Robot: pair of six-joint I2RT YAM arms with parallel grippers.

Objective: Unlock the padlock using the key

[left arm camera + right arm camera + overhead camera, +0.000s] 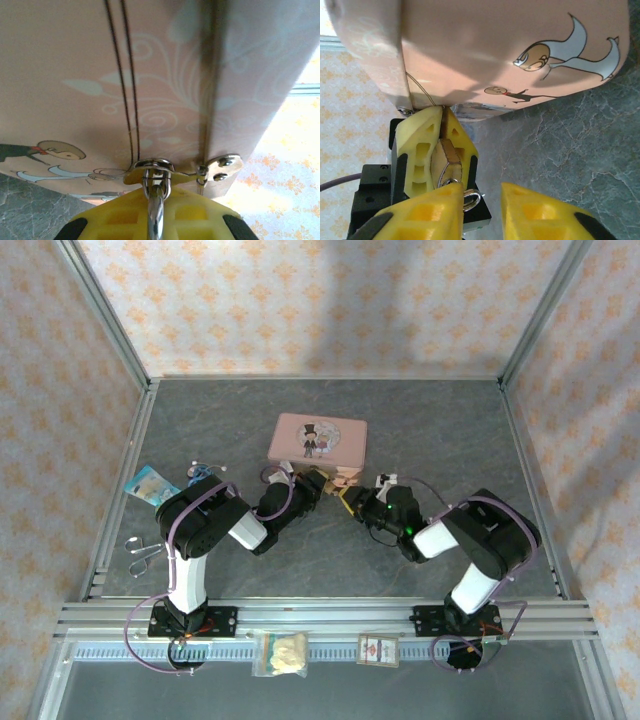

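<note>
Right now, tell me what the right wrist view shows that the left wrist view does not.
Right wrist only: the brass body of the padlock clamped in the left pincer, a silvery ring just below it, and the right pincer with its jaws apart. Left wrist only: the silvery shackle running up to the metal clasp on the tin's edge. Both: the pink tin with its cartoon print, and the grey table.

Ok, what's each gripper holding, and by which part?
Left gripper: the padlock, clamped by its brass body, shackle through the pink tin's clasp. Right gripper: jaws apart, nothing clamped; a silvery ring sits against one finger.
</note>
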